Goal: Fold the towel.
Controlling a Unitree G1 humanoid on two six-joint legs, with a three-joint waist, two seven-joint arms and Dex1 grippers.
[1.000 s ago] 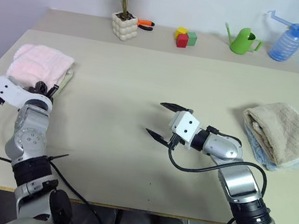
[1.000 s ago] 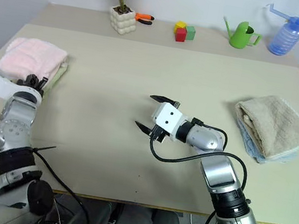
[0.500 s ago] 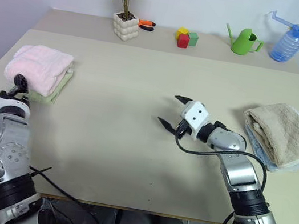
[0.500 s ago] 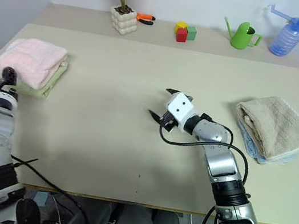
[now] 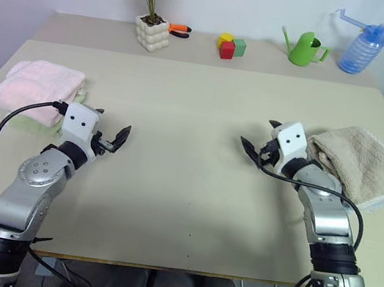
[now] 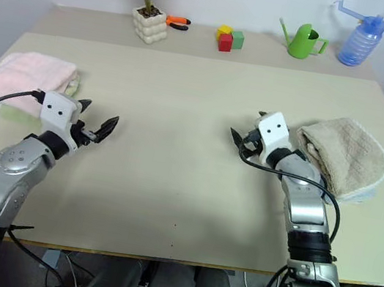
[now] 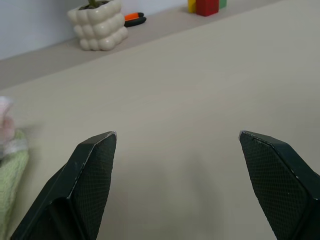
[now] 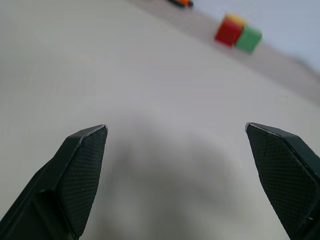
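The left gripper [image 5: 108,136] hangs just above the bare beige tabletop [image 5: 190,113] with its two black fingers spread wide and nothing between them. The pale pink terry-cloth towel [image 5: 39,82] lies folded to that gripper's outer side, a little behind its fingertips, resting on a light green folded towel [image 5: 28,122] near the table's left edge. The right gripper [image 5: 258,142] is likewise spread wide and empty, pointing inward over the table; a beige folded towel [image 5: 356,161] sits just behind its white housing. Ahead of the left gripper, well apart, stands a cream bumpy plant pot [image 7: 98,29], with red, yellow and green blocks [image 5: 228,46] farther along.
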